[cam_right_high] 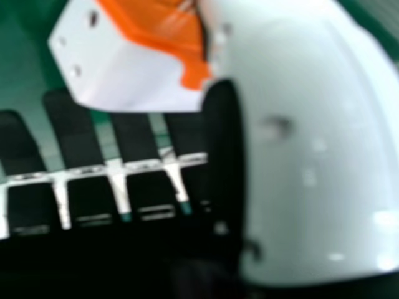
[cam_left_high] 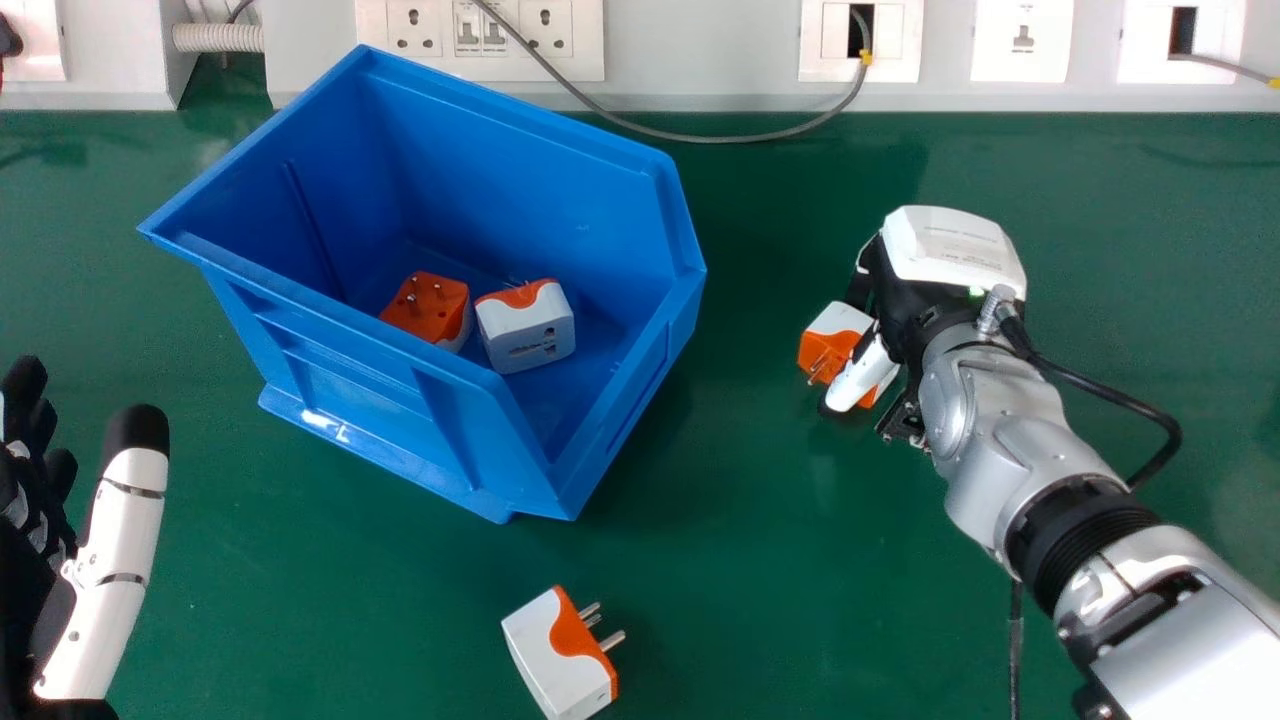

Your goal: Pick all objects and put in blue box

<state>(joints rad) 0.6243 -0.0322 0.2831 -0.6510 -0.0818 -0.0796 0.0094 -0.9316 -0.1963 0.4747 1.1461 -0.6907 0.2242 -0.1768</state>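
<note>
My right hand (cam_left_high: 866,372) is to the right of the blue box (cam_left_high: 440,390), curled round a white and orange plug adapter (cam_left_high: 826,352). In the right hand view that adapter (cam_right_high: 134,68) rests between the thumb and fingers of my right hand (cam_right_high: 224,149). Inside the box lie an orange adapter (cam_left_high: 427,306) and a white one with an orange patch (cam_left_high: 527,328), side by side. Another white and orange adapter (cam_left_high: 563,655) lies on the table below the box, prongs pointing right. My left hand (cam_left_high: 105,570) stays at the left edge, its fingers relaxed.
A white panel with sockets (cam_left_high: 700,50) runs along the back of the green table (cam_left_high: 800,560). A grey cable (cam_left_high: 700,138) loops down from it behind the box. A dark cable hangs beside my right forearm.
</note>
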